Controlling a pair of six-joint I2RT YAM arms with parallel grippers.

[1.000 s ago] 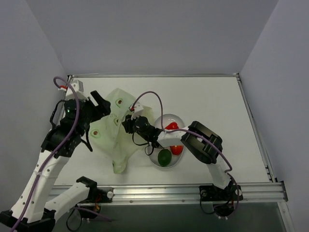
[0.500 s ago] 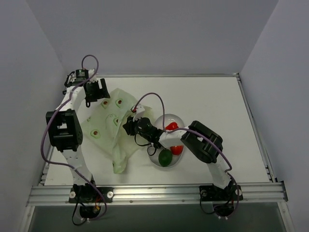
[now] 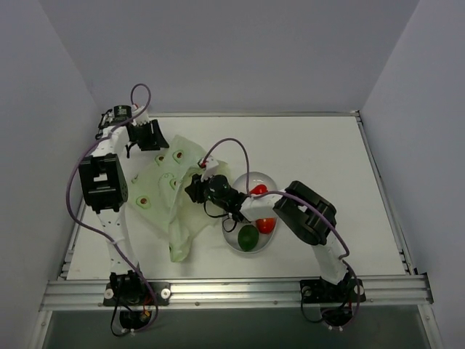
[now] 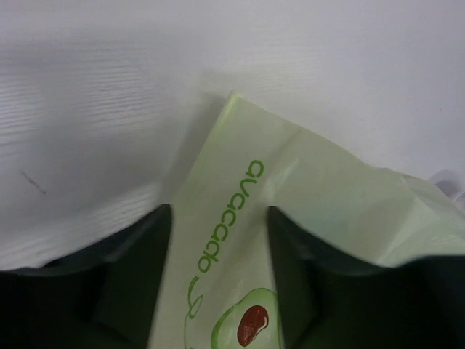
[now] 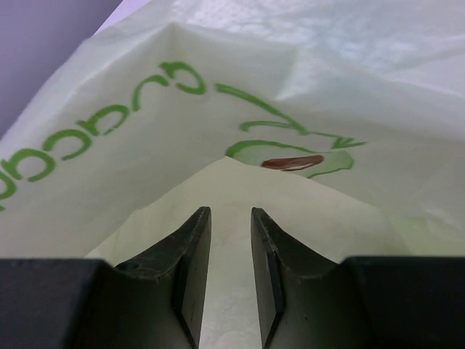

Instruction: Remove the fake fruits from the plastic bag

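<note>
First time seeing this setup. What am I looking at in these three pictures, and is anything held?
Two robot arms, bolted to a table, each end in a two-finger gripper. The wide picture looks down from above; the other two come from wrist cameras. On the table lie an avocado-print bag and a clear dish holding a red fruit, an orange-red fruit and a green fruit. The left gripper is open, fingers astride the bag's far corner. The right gripper sits at the bag's middle, fingers nearly together; whether it pinches the plastic I cannot tell.
</note>
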